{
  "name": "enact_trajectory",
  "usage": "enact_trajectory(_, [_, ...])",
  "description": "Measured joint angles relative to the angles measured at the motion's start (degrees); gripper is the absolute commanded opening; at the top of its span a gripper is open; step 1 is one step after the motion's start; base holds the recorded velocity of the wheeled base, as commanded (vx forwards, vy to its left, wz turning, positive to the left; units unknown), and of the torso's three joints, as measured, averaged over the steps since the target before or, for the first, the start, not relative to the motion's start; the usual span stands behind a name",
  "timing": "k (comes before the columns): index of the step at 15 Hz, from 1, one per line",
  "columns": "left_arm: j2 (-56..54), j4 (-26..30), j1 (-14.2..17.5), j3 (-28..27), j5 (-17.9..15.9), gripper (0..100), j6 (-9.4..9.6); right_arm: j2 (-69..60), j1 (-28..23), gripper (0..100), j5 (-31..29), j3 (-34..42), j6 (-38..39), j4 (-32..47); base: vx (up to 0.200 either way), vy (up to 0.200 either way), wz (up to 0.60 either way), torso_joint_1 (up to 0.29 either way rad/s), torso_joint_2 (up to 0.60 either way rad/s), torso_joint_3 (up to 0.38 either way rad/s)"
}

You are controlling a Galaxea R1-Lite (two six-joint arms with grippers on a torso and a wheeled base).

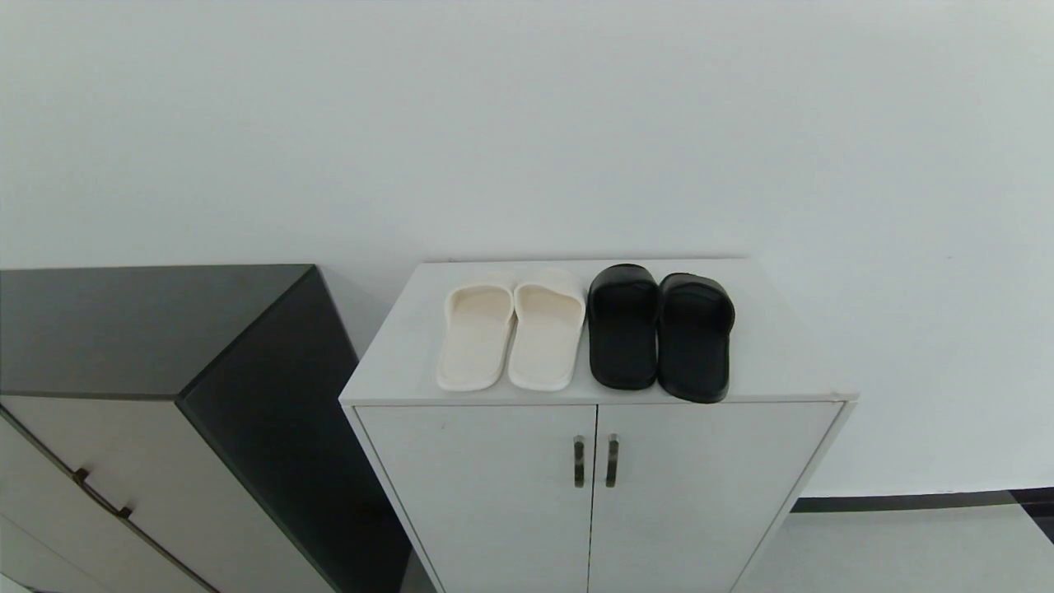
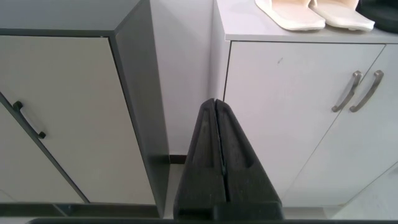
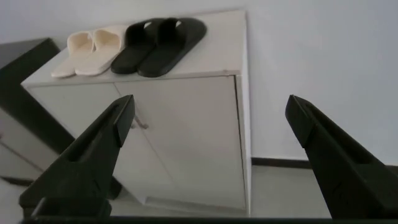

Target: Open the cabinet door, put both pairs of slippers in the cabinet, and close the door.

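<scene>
Footwear of two kinds rests on the flat top of the low white two-door cabinet (image 1: 478, 494): a pair of cream moulded plastic slippers (image 1: 510, 333) on the robot's left and a pair of black moulded plastic slippers (image 1: 660, 333) just beside it on the right. All toes point to the plain white wall (image 1: 527, 123). Whether the inner cream slipper and the inner black one touch cannot be told, the gap between them is very thin. The heels of the black pair come to the front edge of the top, the cream heels stay a little behind it. Both doors are shut, so the inside of the cabinet is hidden, and the two metal bar handles (image 1: 594, 461) stand upright, close together at the middle seam. The lower part of the cabinet is cut off by the bottom border of the head view. On the left stands a similarly tall dark grey cabinet with a pale front (image 1: 272, 412); its front is seen only partly, with one dark handle (image 1: 100, 494) on it. The left gripper (image 2: 216, 104) is clenched on nothing, its two black fingers pressed flat together, and it hangs low in front of the narrow gap between the two cabinets; in its wrist view the cream slippers are cut by the border. The right gripper (image 3: 210, 106) is released, its fingers spread wide apart, and it faces the right door of the white cabinet, well apart from it. Beside that cabinet a dark skirting strip (image 1: 906, 500) runs along the foot of the wall.
</scene>
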Motion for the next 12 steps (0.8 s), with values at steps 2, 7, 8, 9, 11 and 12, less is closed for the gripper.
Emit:
enact_trajectory(2, [0.0,0.0,0.0,-0.1,0.0,0,0.0,9.3,2.8,100,1.2,-0.3,-0.7,-5.3,0.0,0.0,0.0,0.0,0.0,0.0])
enact_trajectory(7, [0.0,0.1,0.1,-0.1,0.0,0,0.0,28.3,27.5,100,-16.5,-6.9,6.7,-10.3,0.0,0.0,0.0,0.0,0.0,0.0])
enact_trajectory(8, [0.0,0.1,0.0,-0.1,0.0,0,0.0,32.1,33.3,100,-21.7,-10.0,9.7,-10.6,0.0,0.0,0.0,0.0,0.0,0.0])
enact_trajectory(9, [0.0,0.1,0.0,-0.1,0.0,0,0.0,36.8,37.9,100,-26.1,-13.7,12.1,-10.8,0.0,0.0,0.0,0.0,0.0,0.0])
enact_trajectory(11, [0.0,0.1,0.0,-0.1,0.0,0,0.0,45.2,42.7,100,-31.2,-20.7,14.9,-11.7,0.0,0.0,0.0,0.0,0.0,0.0])
enact_trajectory(12, [0.0,0.1,0.0,-0.1,0.0,0,0.0,49.8,44.1,100,-33.5,-24.1,15.6,-12.2,0.0,0.0,0.0,0.0,0.0,0.0])
